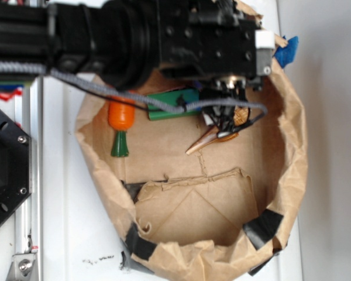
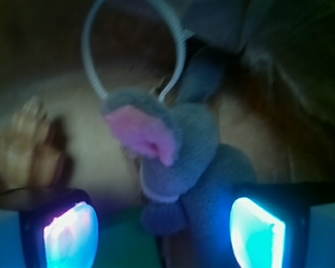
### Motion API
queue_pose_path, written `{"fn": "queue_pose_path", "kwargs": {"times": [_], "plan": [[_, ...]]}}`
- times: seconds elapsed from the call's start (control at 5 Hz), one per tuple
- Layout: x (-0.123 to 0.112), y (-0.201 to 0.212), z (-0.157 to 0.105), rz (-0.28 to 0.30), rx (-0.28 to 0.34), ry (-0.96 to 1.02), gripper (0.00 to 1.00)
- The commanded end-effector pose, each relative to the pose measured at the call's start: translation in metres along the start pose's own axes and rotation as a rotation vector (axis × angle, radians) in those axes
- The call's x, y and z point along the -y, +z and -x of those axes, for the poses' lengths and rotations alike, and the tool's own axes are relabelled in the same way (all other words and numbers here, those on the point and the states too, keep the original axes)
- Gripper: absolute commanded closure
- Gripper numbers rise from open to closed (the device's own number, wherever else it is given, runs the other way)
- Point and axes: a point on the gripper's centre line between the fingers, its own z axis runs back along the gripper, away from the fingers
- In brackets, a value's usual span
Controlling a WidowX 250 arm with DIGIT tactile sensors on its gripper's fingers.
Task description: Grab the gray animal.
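The gray animal (image 2: pixel 187 162) fills the middle of the wrist view: a soft gray plush with a pink-lined lobe and a thin white cord loop (image 2: pixel 95 72) above it. Its lower body hangs between the two lit pads (image 2: pixel 70 234), closer to the right one, with a wide gap on the left. My gripper (image 2: pixel 163 231) is open around it. In the exterior view the gripper (image 1: pixel 225 114) reaches down into the paper bag (image 1: pixel 292 152), and the arm hides the animal there.
A green block (image 1: pixel 172 106) lies just left of the gripper, and green shows under the jaws (image 2: pixel 123 245). An orange carrot (image 1: pixel 121 120) lies further left. A tan seashell (image 1: pixel 209 139) (image 2: pixel 22 151) sits beside the gripper. The bag's crumpled walls ring everything.
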Motion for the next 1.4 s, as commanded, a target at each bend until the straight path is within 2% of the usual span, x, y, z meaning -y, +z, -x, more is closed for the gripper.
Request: {"fn": "queue_pose_path", "kwargs": {"times": [0.0, 0.4, 0.8, 1.2], "plan": [[-0.013, 0.015, -0.012, -0.01, 0.098, 0.088, 0.0], [-0.007, 0.017, -0.017, -0.003, 0.105, 0.086, 0.0], [0.002, -0.011, -0.016, -0.021, 0.078, 0.035, 0.0], [0.02, -0.009, -0.01, -0.01, 0.101, -0.048, 0.0]]}}
